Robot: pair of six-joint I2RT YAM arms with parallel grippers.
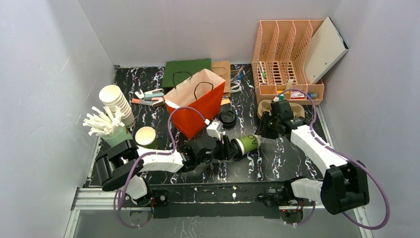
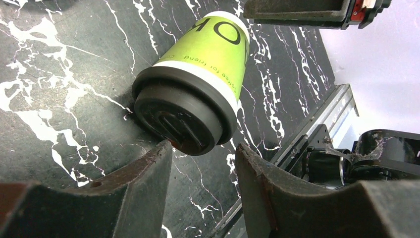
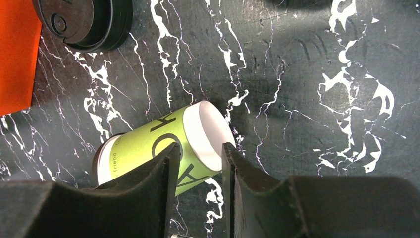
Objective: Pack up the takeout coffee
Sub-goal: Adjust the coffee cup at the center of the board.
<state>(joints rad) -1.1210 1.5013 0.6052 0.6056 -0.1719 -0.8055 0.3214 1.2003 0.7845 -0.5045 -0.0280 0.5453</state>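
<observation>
Takeout coffee (image 1: 246, 144) lies on its side at mid-counter (image 1: 277, 163), its long axis running roughly nine to three o'clock in the top view: black lid (image 2: 183, 116) toward nine, pale base toward three. Left fingers (image 2: 143, 183) stand spread at the lid end without pinching it, probably lined up to take the cup there. Right fingers (image 3: 148, 183) hang partly apart over the base rim; whether they grip it I cannot tell. The orange bag (image 1: 198, 101) stands mouth-up at eleven o'clock.

Robot lab booth: blank walls (image 1: 39, 74), marbled tabletop (image 1: 277, 163)
</observation>
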